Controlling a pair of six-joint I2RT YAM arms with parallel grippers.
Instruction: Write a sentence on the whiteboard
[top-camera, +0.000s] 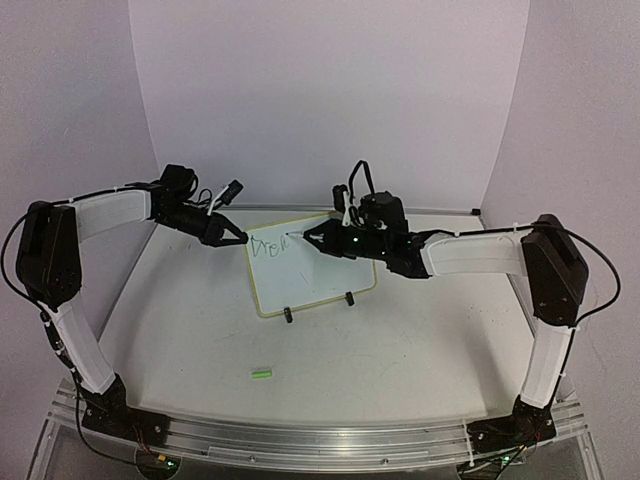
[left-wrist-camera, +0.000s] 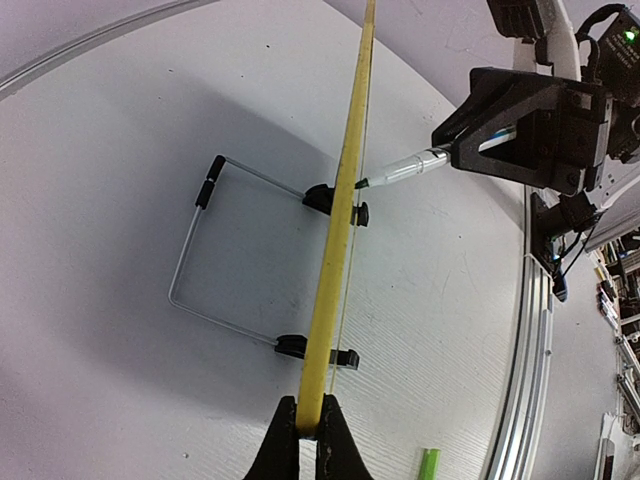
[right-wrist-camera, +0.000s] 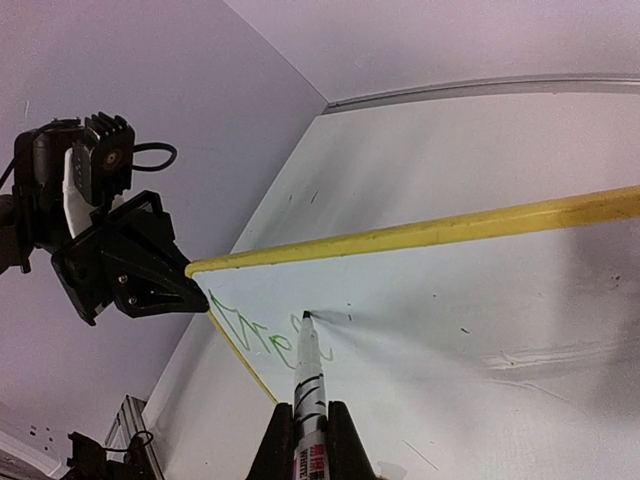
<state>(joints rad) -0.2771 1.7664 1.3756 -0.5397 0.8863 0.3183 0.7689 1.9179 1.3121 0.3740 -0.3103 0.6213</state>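
Observation:
The whiteboard stands tilted on two black feet at mid-table. A few green scrawled letters of the sentence sit in its top left corner, in one line. My left gripper is shut on the board's yellow frame at that corner; in the left wrist view the frame runs edge-on into the jaws. My right gripper is shut on a marker whose tip touches the board just right of the letters. The marker also shows in the left wrist view.
A green marker cap lies on the table in front of the board, also in the left wrist view. A wire stand props the board from behind. White walls close the back and sides.

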